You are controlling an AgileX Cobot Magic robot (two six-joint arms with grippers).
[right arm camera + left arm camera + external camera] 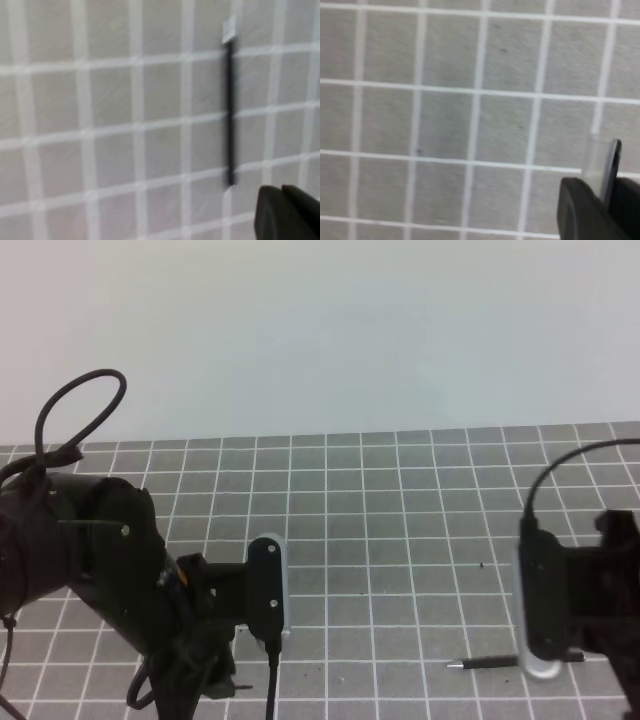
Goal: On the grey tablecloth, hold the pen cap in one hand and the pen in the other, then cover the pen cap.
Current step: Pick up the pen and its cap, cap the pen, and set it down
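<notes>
The grey tablecloth (pixel 380 500) with its white grid covers the table. The pen (pixel 500 663), long, thin and black, lies flat on it at the front right, its silver tip pointing left. In the right wrist view the pen (pixel 230 115) lies free just ahead of my right gripper (pixel 281 194), whose fingers are shut together with nothing between them. In the left wrist view my left gripper (pixel 606 194) is shut on the pen cap (pixel 602 165), a translucent stub with a dark clip sticking out past the fingertips, above the cloth.
The left arm (pixel 110 560) fills the front left with looping black cables (pixel 80 400). The right arm (pixel 590 600) stands at the right edge, right over the pen's back end. A pale wall rises behind the cloth.
</notes>
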